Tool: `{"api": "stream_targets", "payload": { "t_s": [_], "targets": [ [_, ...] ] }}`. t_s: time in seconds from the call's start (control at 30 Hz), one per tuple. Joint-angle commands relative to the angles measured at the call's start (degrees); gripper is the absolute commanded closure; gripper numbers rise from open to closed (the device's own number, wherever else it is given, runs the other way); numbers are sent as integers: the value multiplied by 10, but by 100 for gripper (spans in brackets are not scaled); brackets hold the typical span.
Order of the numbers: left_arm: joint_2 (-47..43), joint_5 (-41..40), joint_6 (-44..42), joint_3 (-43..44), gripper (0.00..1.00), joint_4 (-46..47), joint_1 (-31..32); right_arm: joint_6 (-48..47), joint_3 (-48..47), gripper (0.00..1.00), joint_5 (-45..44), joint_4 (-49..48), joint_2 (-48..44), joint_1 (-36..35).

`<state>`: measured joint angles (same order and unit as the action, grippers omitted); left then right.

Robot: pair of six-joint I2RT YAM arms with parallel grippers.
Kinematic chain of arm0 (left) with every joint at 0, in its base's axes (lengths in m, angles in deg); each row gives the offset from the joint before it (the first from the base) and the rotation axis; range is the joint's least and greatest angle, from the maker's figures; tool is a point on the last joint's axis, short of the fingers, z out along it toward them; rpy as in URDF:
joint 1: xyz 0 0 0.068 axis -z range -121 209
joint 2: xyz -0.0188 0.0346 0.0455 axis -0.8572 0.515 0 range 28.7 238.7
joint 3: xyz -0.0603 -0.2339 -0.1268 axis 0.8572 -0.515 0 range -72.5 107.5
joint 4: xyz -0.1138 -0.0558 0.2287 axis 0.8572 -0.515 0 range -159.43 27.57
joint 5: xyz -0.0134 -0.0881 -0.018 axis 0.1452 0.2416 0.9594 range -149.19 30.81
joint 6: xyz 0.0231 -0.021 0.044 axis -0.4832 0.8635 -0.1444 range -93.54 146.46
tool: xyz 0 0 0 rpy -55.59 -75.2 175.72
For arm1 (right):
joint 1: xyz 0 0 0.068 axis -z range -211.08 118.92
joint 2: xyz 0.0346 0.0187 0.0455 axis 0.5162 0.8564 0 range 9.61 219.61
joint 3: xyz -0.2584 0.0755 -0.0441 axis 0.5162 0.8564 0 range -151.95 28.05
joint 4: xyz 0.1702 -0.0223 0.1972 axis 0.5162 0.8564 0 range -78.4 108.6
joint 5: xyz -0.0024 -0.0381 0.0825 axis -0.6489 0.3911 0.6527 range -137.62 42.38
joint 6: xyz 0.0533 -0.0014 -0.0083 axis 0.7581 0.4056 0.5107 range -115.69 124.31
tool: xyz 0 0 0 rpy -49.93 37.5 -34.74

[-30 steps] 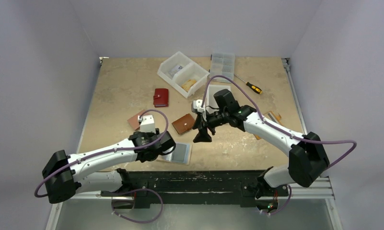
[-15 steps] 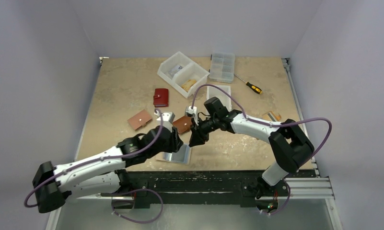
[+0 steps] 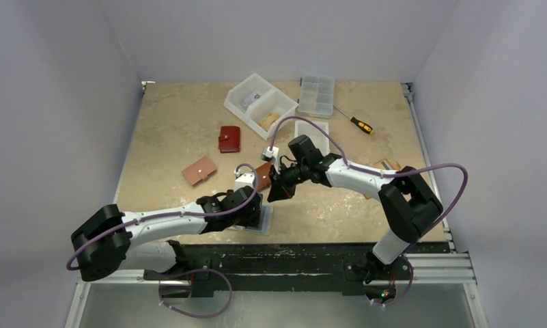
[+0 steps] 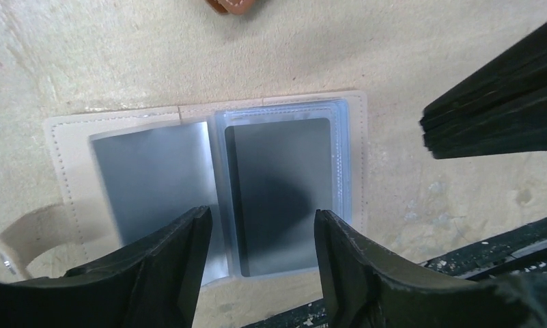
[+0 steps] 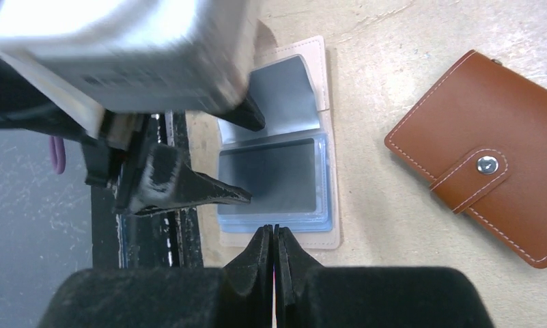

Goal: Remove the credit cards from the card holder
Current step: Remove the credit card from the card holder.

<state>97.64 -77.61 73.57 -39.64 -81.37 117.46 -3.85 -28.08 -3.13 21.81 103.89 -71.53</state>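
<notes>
Below the parted fingers of the left gripper [image 4: 260, 215], the card holder [image 4: 65, 157] lies open on the table, its clear sleeves fanned. A dark credit card [image 4: 277, 178] sits in the top sleeve, framed between those two fingers, which hover moderately apart and hold nothing; what seems a paler grey card [image 4: 151, 171] shows in the sleeve by the left-hand finger. The right gripper [image 5: 275, 229] has its fingers pressed tight together with nothing pinched, tips just short of the holder's edge.

The dark card is not yet out, so the step in hand looks to be freeing it; the next move likely calls for one gripper to pin the holder while the other works the card toward the sleeve's mouth.

Only the right wrist view shows most of the brown wallet [image 5: 489, 164], well off to one side of its fingertips; the overhead view alone shows a red wallet [image 3: 229, 139] beyond both grippers, though the left arm hides most of the holder there.
</notes>
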Motion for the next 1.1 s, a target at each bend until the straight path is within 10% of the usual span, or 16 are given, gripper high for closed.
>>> {"api": "stream_targets", "payload": {
  "t_s": [0.0, 0.6, 1.07],
  "targets": [
    [34, 23, 9, -6, 40, 39, -3, -21, -29, 94, -10, 10, 2, 4],
    [128, 79, 82, -11, 41, 247, -6, -341, -86, 93, 35, 287, 13, 86],
    [27, 78, -14, -83, 23, 265, -6, -247, -55, 82, -109, 200, 34, 50]
  ]
}}
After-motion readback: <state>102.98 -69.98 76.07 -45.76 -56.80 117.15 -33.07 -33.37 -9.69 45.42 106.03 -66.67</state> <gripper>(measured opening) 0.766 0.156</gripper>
